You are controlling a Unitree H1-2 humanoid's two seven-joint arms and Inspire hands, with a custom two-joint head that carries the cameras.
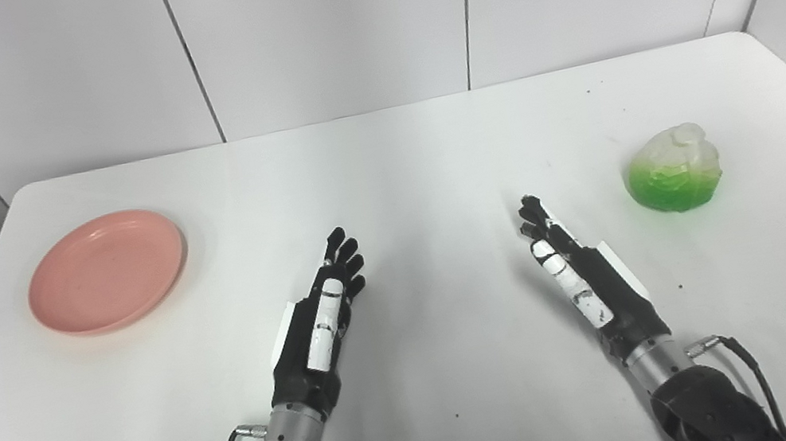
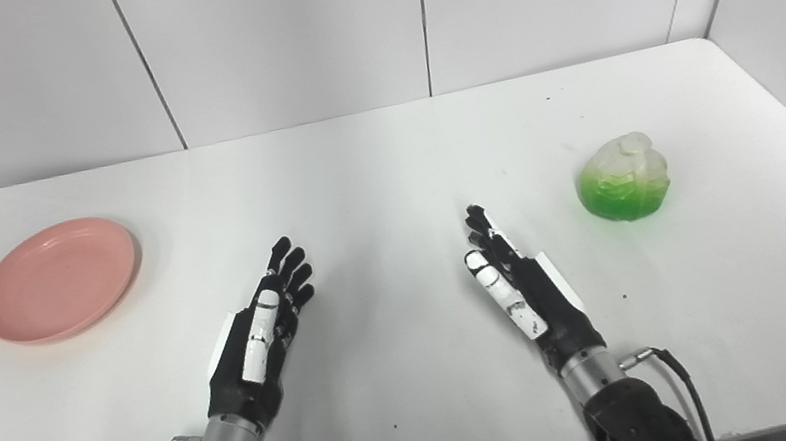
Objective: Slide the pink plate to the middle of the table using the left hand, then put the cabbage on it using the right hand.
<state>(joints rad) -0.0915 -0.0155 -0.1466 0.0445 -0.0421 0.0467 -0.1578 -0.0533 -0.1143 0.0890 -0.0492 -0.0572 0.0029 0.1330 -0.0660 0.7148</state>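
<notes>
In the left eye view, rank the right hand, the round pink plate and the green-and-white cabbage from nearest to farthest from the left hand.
1. The right hand, open, just across the table's middle from the left hand.
2. The round pink plate, on the left side, empty.
3. The green-and-white cabbage, far out on the right side, beyond the right hand.

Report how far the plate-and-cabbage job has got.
Nothing looks done yet. The pink plate sits at the table's left side, not the middle, and the cabbage lies apart at the right. Nothing is in hand: the left robot hand and right robot hand rest open between them. Both steps remain.
</notes>
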